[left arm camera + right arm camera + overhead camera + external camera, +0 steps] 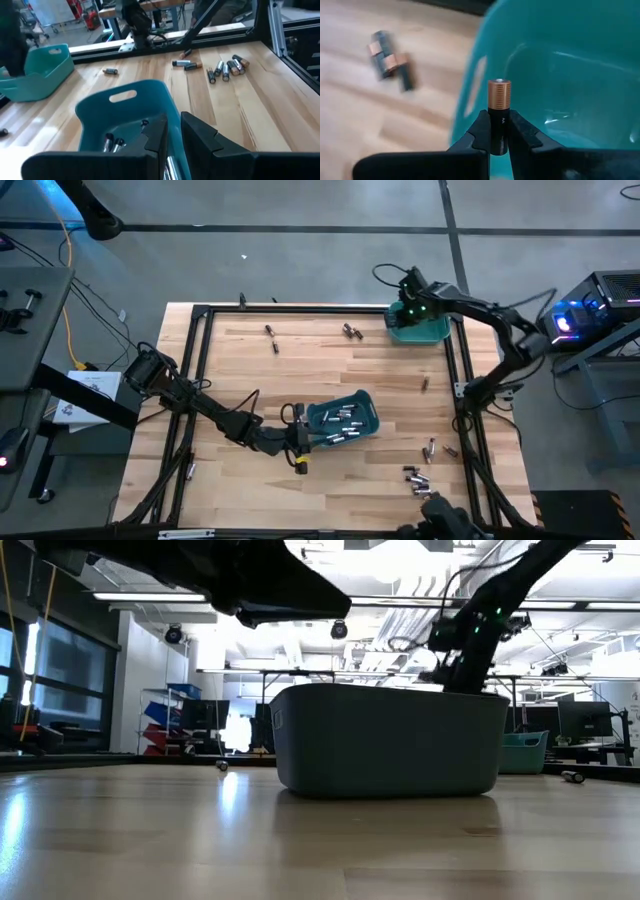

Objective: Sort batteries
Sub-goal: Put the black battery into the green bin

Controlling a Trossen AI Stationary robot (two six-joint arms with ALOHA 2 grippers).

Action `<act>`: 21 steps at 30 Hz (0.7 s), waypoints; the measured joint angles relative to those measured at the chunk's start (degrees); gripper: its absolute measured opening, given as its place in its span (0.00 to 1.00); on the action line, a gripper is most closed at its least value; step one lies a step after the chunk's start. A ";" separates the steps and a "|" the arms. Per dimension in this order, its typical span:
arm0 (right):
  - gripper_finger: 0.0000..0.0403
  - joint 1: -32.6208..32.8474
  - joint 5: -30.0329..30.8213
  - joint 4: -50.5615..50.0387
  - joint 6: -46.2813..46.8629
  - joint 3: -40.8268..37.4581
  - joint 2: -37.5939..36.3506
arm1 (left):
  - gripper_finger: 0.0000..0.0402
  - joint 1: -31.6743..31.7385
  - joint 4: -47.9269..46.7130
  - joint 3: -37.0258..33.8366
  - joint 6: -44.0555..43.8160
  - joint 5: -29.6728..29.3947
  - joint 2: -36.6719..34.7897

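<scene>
Right gripper [498, 131] pinching copper-topped battery [498, 107] over far teal bin [560, 75] for dropping; left gripper [172, 137] hovering above near bin.

The near bin [345, 420] sits on the desk [330, 360] with several batteries [342, 418] inside, and the left hand [300, 442] is at its left rim. Far right of it, at the desk's corner, stands the second bin [418, 330], with the right hand [410, 312] above it clamping one battery [498, 100]. More loose batteries [418, 478] lie on the desk to the near bin's right.
</scene>
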 joint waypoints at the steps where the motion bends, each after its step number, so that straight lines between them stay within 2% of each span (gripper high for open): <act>1: 0.05 -0.49 0.34 0.65 0.58 0.00 1.25 | 0.12 0.00 0.28 0.00 0.36 0.00 0.00; 8: 0.05 -3.01 0.54 1.50 2.06 -0.02 8.82 | 0.12 0.00 0.70 0.00 0.72 0.02 0.00; 14: 0.05 -3.08 0.24 3.76 2.05 -0.02 11.58 | 0.12 0.00 0.70 0.00 0.72 0.03 0.00; 21: 0.22 -3.10 0.01 3.74 2.51 -0.02 11.61 | 0.12 0.00 0.68 0.00 0.72 0.03 0.00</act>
